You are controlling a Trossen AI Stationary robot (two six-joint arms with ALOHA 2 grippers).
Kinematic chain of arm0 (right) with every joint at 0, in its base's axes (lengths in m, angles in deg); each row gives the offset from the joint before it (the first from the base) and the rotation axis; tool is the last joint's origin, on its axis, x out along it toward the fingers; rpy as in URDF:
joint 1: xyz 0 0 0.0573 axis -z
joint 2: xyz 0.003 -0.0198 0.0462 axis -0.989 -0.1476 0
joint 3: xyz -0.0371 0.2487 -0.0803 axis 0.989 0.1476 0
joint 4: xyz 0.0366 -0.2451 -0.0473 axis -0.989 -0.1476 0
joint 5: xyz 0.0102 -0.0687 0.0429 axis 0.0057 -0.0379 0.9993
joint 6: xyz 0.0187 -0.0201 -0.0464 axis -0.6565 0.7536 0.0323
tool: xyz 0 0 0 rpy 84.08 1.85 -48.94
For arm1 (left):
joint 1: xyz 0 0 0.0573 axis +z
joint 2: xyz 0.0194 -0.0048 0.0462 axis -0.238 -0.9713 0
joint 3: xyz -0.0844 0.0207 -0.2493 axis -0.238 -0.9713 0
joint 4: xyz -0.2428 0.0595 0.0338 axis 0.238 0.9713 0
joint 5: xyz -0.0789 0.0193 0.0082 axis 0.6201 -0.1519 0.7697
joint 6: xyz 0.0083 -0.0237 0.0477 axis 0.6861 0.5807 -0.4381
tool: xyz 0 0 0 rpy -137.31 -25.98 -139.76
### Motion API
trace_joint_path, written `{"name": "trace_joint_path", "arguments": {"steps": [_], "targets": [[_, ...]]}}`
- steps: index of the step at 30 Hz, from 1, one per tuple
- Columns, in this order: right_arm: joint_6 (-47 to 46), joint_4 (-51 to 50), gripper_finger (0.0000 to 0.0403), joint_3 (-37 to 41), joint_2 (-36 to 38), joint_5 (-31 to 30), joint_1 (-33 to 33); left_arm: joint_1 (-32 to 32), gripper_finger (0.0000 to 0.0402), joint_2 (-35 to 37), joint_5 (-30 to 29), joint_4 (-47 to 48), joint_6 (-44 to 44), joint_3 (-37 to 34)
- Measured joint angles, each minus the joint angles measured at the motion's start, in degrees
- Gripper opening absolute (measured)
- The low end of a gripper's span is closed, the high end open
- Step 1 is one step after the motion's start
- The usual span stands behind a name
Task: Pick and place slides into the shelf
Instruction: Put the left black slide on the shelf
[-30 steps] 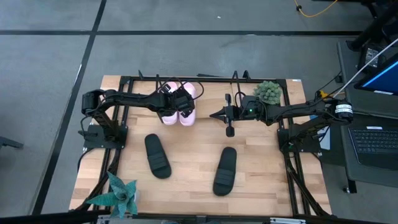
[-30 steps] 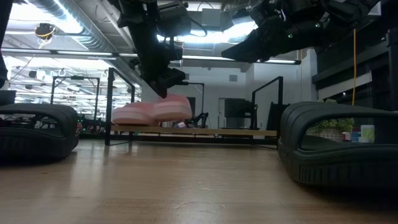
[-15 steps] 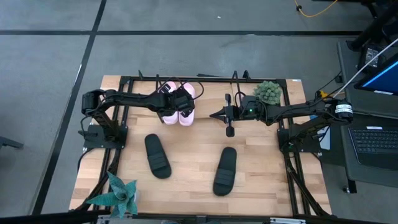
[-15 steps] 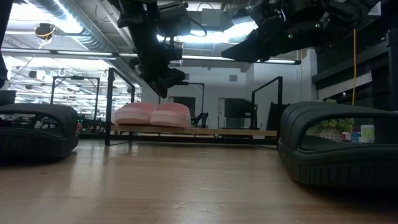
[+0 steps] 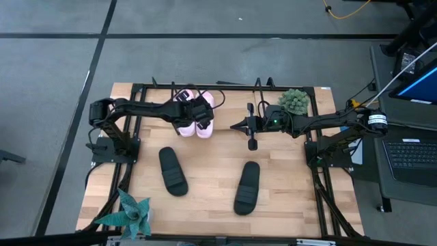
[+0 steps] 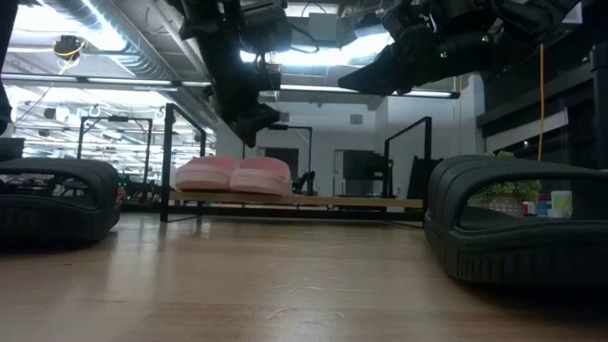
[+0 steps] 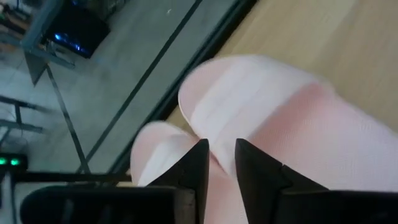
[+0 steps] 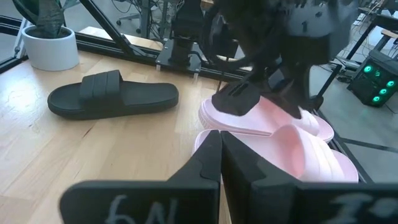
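Note:
Two pale pink slides (image 5: 186,127) lie side by side, soles down, on the shelf's wooden board (image 6: 342,201) at the table's far edge; they also show in the low view (image 6: 233,175) and the right wrist view (image 8: 298,143). My left gripper (image 5: 198,109) hangs just above them (image 6: 249,125), its fingers a narrow gap apart (image 7: 221,158), touching nothing. My right gripper (image 5: 239,125), shut (image 8: 221,152), hovers to the right of the pink pair. Two black slides (image 5: 173,171) (image 5: 247,186) lie on the tabletop nearer the near edge.
The shelf's black rods (image 5: 232,86) run along the far edge. A green succulent (image 5: 295,101) stands at the shelf's right end, and a teal potted plant (image 5: 133,212) at the near left corner. The board right of the pink pair is bare.
The right-hand pink slide, raised and tilted under my left gripper a second ago, has come down level on the shelf board beside the other one. My left gripper has let it go.

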Motion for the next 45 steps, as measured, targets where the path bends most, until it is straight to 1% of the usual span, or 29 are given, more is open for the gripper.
{"name": "trace_joint_path", "arguments": {"steps": [6,8,10,12,13,17,20,23,28,42,45], "targets": [[0.0,0.0,0.0007,0.0,0.0,0.0,0.0,0.0,0.0068,1.3,-1.1,-0.7,-4.8,3.1],[0.0,-0.1,0.0007,0.0,0.0,0.0,0.0,0.0,0.0056,2.3,-1.3,-0.6,-7.1,3.4],[0.0,-0.5,0.0007,0.0,0.0,0.0,0.0,0.0,0.0034,2.7,-2.2,-3.7,-10.0,3.9],[0.0,-0.7,0.0007,0.0,0.0,0.0,0.0,0.0,0.0010,4.1,-2.6,-4.3,-12.2,3.8],[0.0,-1.1,0.0007,0.0,0.0,0.0,0.0,0.0,0.0006,4.6,-2.6,-6.3,-13.1,3.9],[-0.2,-0.8,0.0007,0.0,0.0,0.0,0.0,0.0,0.0003,6.6,-2.5,-7.9,-15.2,3.9],[-1.2,-1.4,0.0007,0.0,0.0,0.0,0.0,-0.4,0.0002,7.9,-2.2,-8.3,-15.5,3.7],[-1.5,-2.9,0.0007,0.0,0.0,0.0,0.0,-1.5,0.0001,8.1,-1.0,-11.8,-16.1,3.8],[-1.5,-3.3,0.0007,0.0,0.0,0.0,0.0,-4.0,0.0000,8.6,0.2,-19.0,-17.9,1.5],[-1.4,-3.4,0.0007,0.0,0.0,0.2,0.0,-13.1,0.0000,8.9,-0.3,-21.4,-14.4,0.1],[-1.7,-3.4,0.0007,0.0,0.0,0.2,0.0,-14.7,0.0000,8.9,-0.6,-23.2,-13.9,-1.3]]}}
